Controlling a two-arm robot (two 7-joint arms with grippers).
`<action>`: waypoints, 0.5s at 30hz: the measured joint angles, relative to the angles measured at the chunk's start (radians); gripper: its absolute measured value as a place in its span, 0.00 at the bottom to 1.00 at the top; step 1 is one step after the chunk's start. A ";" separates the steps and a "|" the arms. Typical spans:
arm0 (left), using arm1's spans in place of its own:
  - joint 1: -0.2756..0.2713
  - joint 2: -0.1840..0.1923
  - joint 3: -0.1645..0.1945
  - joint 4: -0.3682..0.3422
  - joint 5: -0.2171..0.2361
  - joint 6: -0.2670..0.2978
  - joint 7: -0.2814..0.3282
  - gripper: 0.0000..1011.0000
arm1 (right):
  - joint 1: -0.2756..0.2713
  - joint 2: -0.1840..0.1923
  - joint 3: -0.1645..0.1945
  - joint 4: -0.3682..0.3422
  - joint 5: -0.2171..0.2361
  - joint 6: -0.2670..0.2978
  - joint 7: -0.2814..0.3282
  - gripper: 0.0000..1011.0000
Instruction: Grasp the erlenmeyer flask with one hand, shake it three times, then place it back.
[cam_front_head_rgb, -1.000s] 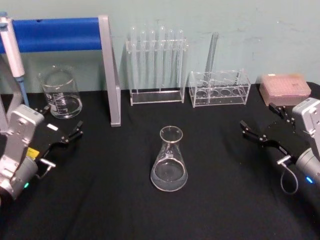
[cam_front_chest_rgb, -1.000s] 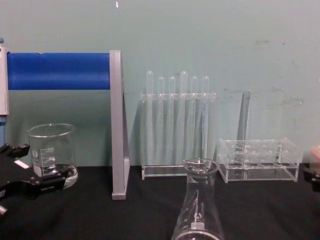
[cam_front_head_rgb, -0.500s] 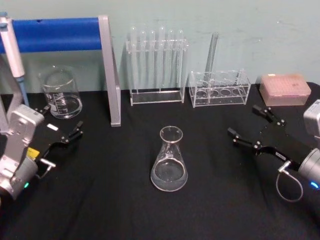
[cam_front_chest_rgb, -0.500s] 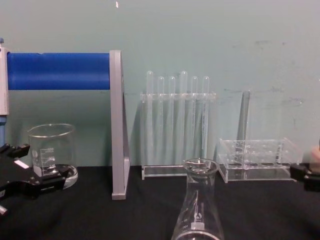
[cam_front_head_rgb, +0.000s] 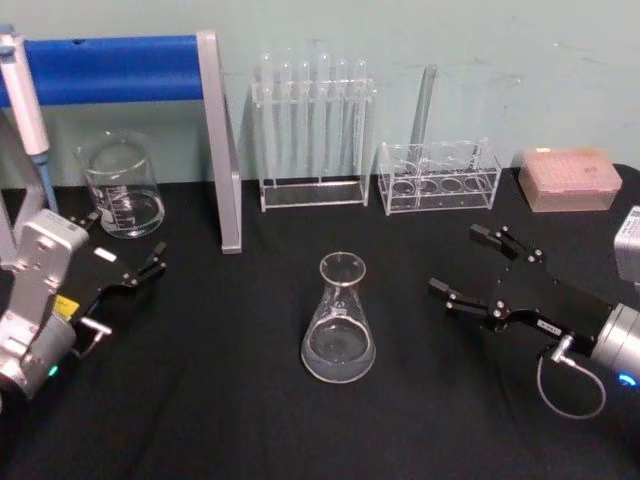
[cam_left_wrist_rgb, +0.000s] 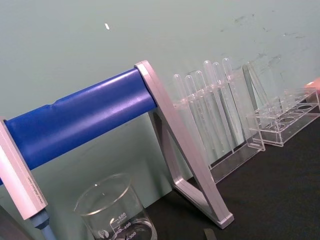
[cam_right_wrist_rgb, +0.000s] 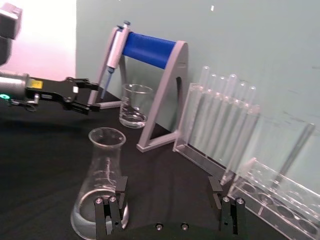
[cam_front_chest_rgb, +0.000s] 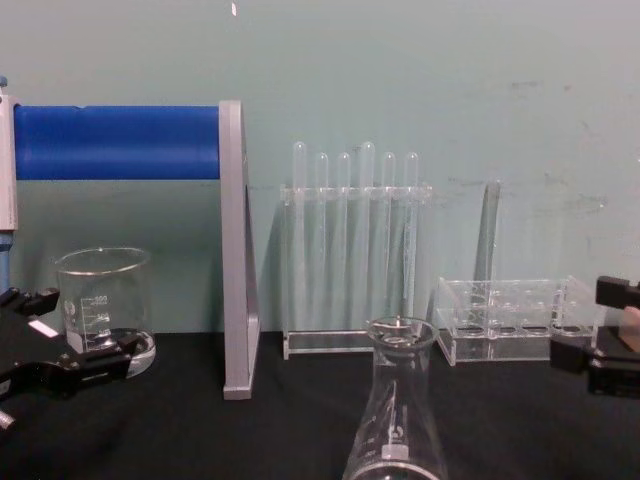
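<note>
- Right gripper (cam_front_head_rgb: 453, 259): mine, at the right of the desk (cam_front_head_rgb: 230, 420). It has advanced from the right edge toward the centre over the last second. Jaws spread wide, holding nothing.
- Erlenmeyer flask (cam_front_head_rgb: 338, 325): upright on the black desk at centre, in the same spot as a second ago. It stands near my right jaws but apart from them, with bare cloth between.
- Left gripper (cam_front_head_rgb: 122, 240): mine, parked at the left of the desk just in front of the beaker (cam_front_head_rgb: 122, 190), position unchanged. Jaws apart, empty.
- Back row, unchanged: blue-barred pipette stand (cam_front_head_rgb: 110, 68) with pipette (cam_front_head_rgb: 25, 100), tall test-tube rack (cam_front_head_rgb: 312, 130), low clear rack (cam_front_head_rgb: 440, 178), pink tip box (cam_front_head_rgb: 568, 178).
- Head view: shows the gap between my right jaws and the flask.
- Chest view: shows the flask's neck, flared rim and small white printed mark from the side.
- Right wrist view: shows the flask ahead of one finger (cam_right_wrist_rgb: 112, 202) rather than centred between the two, with my left gripper farther off beyond it.
- Left wrist view: shows the beaker's printed graduations and the stand's grey leg.
</note>
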 joint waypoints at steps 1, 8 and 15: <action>0.000 0.000 0.000 0.000 0.000 0.000 0.000 0.99 | 0.002 -0.001 0.000 0.001 0.002 0.000 0.008 0.99; 0.000 0.000 0.000 0.000 0.000 0.000 0.000 0.99 | 0.020 -0.017 -0.007 0.020 0.020 0.007 0.083 0.99; 0.000 0.000 0.000 0.000 0.000 0.000 0.000 0.99 | 0.049 -0.041 -0.018 0.051 0.047 0.019 0.158 0.99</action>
